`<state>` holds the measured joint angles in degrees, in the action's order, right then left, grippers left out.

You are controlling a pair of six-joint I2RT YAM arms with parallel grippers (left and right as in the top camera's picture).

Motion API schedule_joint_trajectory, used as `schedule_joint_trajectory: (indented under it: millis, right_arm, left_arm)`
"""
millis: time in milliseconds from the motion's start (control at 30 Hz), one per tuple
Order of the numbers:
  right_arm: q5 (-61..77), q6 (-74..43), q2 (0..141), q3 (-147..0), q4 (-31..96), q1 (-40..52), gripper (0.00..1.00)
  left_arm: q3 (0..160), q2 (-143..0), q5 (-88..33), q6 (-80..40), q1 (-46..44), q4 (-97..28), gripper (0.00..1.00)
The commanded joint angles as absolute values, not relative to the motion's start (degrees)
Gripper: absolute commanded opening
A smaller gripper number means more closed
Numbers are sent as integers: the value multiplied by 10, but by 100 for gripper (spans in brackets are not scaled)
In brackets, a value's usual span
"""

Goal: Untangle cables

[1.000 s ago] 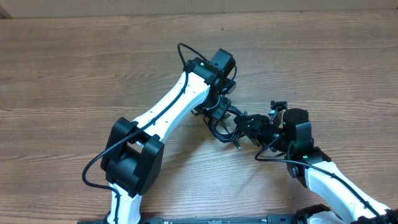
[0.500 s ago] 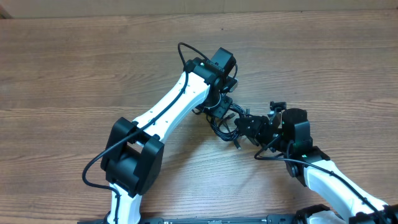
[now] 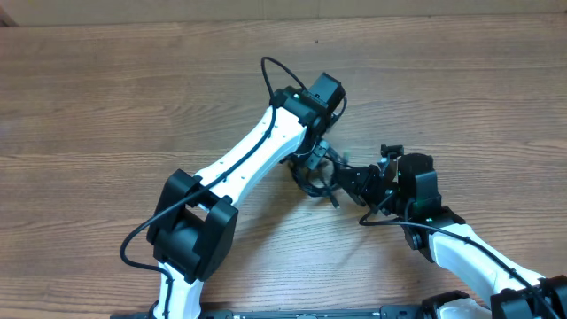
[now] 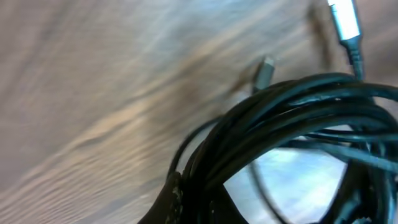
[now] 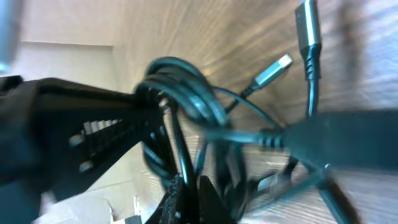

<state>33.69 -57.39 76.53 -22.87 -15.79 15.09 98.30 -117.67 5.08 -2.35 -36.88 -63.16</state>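
Observation:
The cables (image 3: 321,177) are a tangled bundle of thin black cords in the middle of the wooden table, held between both arms. My left gripper (image 3: 316,158) is shut on the bundle's upper side. In the left wrist view the coil (image 4: 292,118) arcs up from between the fingers, with silver plugs (image 4: 344,22) above it. My right gripper (image 3: 354,181) is shut on the bundle's right side. In the right wrist view the cords (image 5: 186,106) loop up from its fingers (image 5: 214,199), and two silver plugs (image 5: 308,25) hang free. The views are motion-blurred.
The wooden table (image 3: 106,106) extends all round the arms. The right arm's own thicker black wire (image 3: 390,223) loops beside its wrist. The left arm's wire (image 3: 275,71) arches above its wrist.
The left gripper's fingers have shifted slightly left and up with the bundle. The right gripper has closed, still on the cables.

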Motion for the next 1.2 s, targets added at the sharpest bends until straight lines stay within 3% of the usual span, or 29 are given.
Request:
schedule_joint_trajectory:
  millis: [0, 300, 500, 567, 800, 1033, 1167]
  right_arm:
    - [374, -572, 766, -239, -188, 152, 4]
    - [480, -572, 766, -239, -246, 71, 4]
    - [541, -574, 766, -239, -280, -2, 7]
    - [541, -574, 766, -239, -275, 7, 18]
    - [457, -543, 766, -239, -267, 92, 33]
    - [303, -440, 766, -253, -241, 193, 32]
    - [223, -387, 766, -315, -120, 219, 28]
  left_arm:
    - [999, -1176, 203, -31, -348, -629, 4]
    - [998, -1176, 198, -140, -288, -629, 4]
    - [998, -1176, 73, -140, -269, -619, 4]
    - [998, -1176, 27, -140, -269, -613, 4]
    - [998, -1176, -20, -153, -272, -611, 4]
    - [998, -1176, -22, -159, -272, -615, 4]
    - [998, -1176, -22, -159, -272, -616, 4]
